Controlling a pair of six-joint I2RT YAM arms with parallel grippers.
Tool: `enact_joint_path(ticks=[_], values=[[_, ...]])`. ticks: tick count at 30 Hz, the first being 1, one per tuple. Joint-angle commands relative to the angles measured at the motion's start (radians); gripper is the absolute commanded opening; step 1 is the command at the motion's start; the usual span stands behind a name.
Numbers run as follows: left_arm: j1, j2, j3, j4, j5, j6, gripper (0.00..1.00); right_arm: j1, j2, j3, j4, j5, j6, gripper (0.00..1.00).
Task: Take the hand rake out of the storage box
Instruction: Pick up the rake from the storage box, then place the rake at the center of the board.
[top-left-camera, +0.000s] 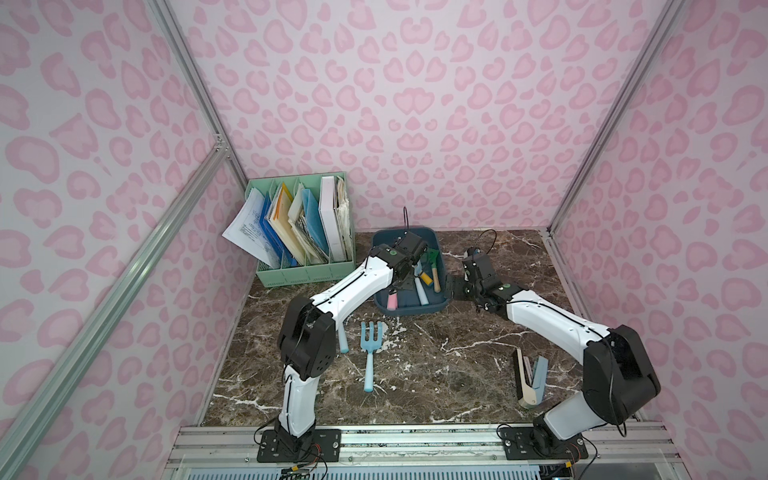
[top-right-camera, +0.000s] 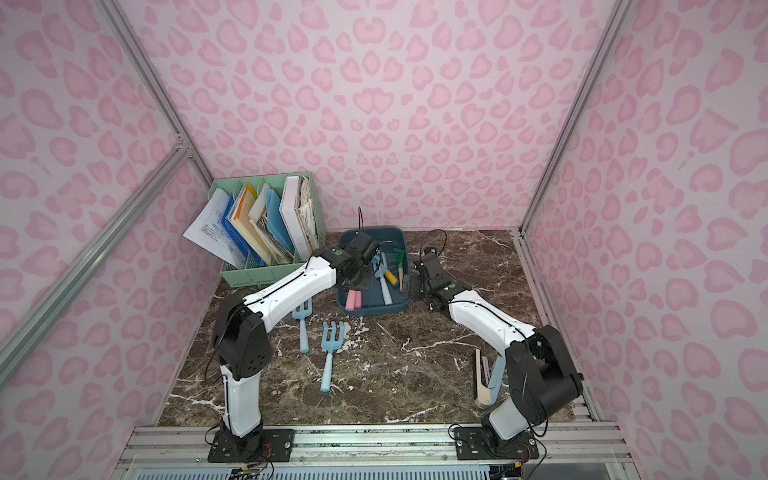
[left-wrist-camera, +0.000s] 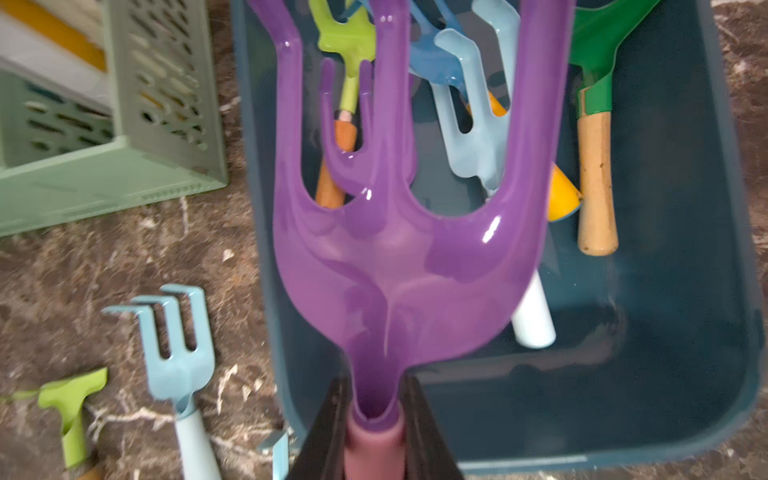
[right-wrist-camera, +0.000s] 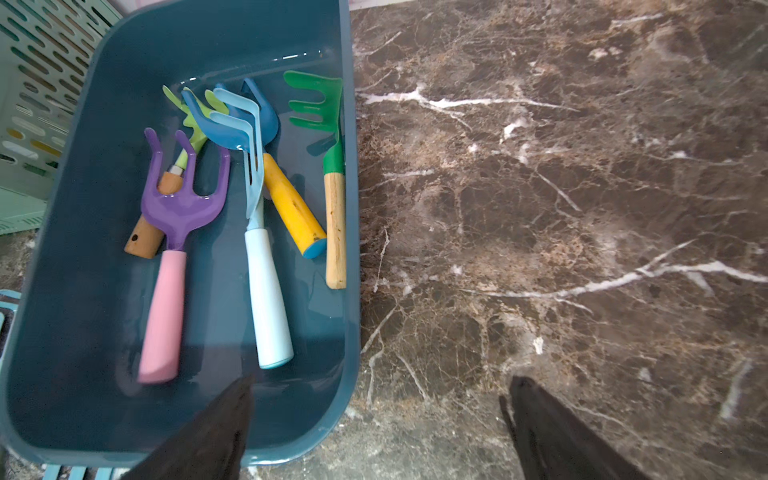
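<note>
Over storage box (left-wrist-camera: 665, 374), left gripper (left-wrist-camera: 375, 388) grips purple rake (left-wrist-camera: 399, 270); right gripper (right-wrist-camera: 381, 378) agape alongside. Grasp looks done. Next: lift clear of rim.

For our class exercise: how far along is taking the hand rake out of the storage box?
Done: the left gripper is shut on the handle of the purple hand rake. In hand: lifting it; it is not yet clear of the storage box. Left: setting it on the table beside two light-blue rakes.

walls (top-left-camera: 415, 104): 3, pink leopard-print | table (top-left-camera: 457, 374): brown marble | frame (top-left-camera: 190, 70): likely aluminium
</note>
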Motion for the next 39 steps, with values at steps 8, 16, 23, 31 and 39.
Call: enact_joint_path(ticks=[8,16,23,31,39], values=[[-0.283,-0.338,-0.564,0.159,-0.081,-0.394,0.11,0.001,-0.13,-0.105,0.044,0.003,0.018,0.99],[-0.347,-0.196,-0.636,0.265,0.001,-0.48,0.1,0.021,-0.203,-0.158,0.031,0.025,0.039,0.99],[-0.365,-0.11,-0.593,0.257,0.017,-0.491,0.11,0.033,-0.228,-0.175,0.016,0.043,0.046,0.99],[-0.391,-0.067,-0.564,0.219,0.008,-0.507,0.26,0.056,-0.237,-0.186,0.02,0.05,0.051,0.99],[-0.404,-0.036,-0.534,0.191,0.01,-0.509,0.36,0.059,-0.255,-0.199,0.017,0.057,0.055,0.99]])
